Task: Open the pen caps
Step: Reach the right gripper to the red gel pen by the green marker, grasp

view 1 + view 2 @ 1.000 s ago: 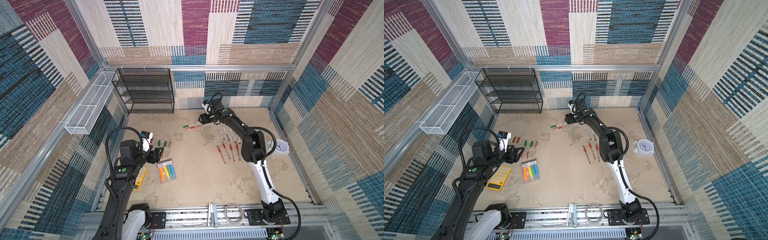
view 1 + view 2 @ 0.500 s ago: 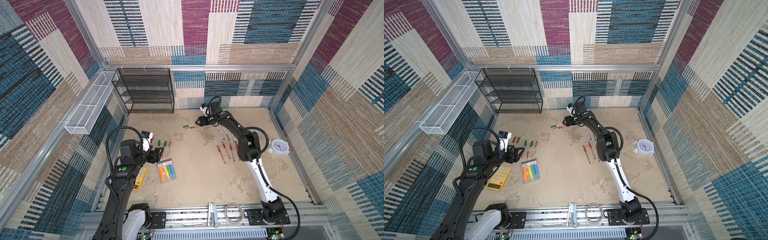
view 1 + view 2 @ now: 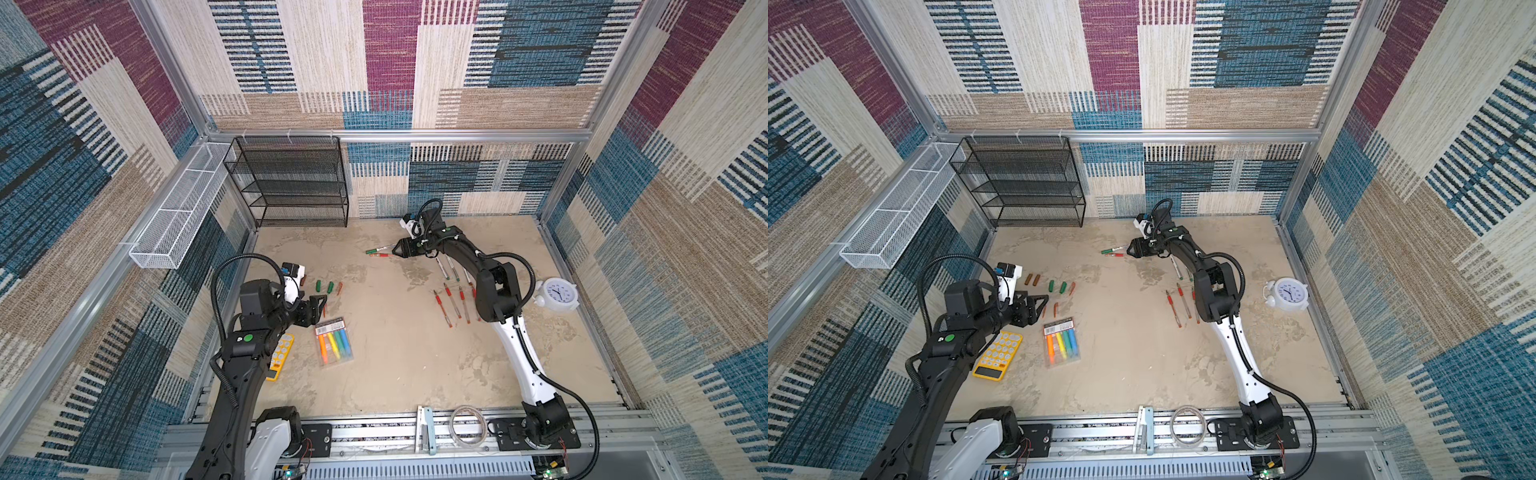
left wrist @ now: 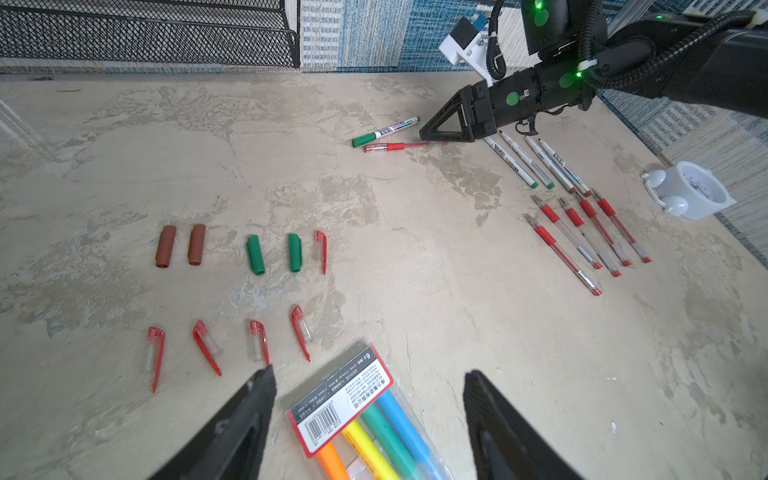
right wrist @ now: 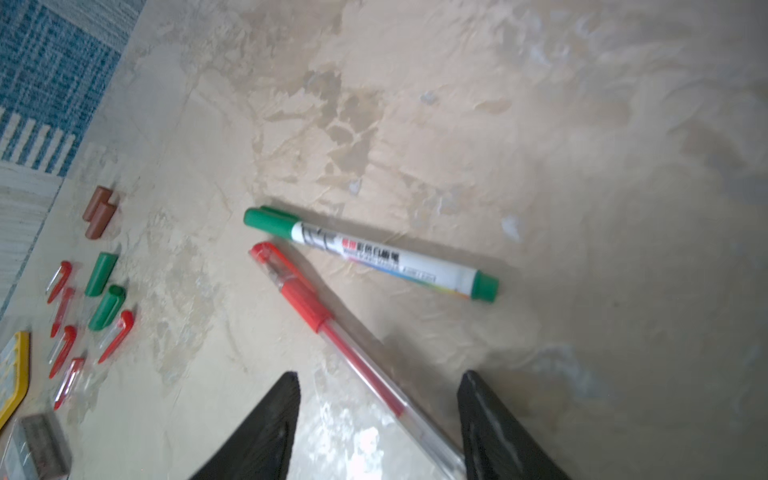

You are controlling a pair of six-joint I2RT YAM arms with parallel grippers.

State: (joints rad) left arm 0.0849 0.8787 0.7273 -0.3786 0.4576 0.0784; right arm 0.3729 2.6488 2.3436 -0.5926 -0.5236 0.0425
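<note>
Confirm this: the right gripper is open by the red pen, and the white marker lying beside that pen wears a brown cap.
Wrong in one point: the white marker beside the red pen wears a green cap, not a brown one, as the right wrist view shows. The right gripper is indeed open by the red pen.

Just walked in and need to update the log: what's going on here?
The right gripper, jaws open, is lined up on the tail of a capped red pen beside a green-capped marker. The left gripper hangs open and empty over the highlighter pack. Loose caps lie near it; uncapped pens lie on the right side.
</note>
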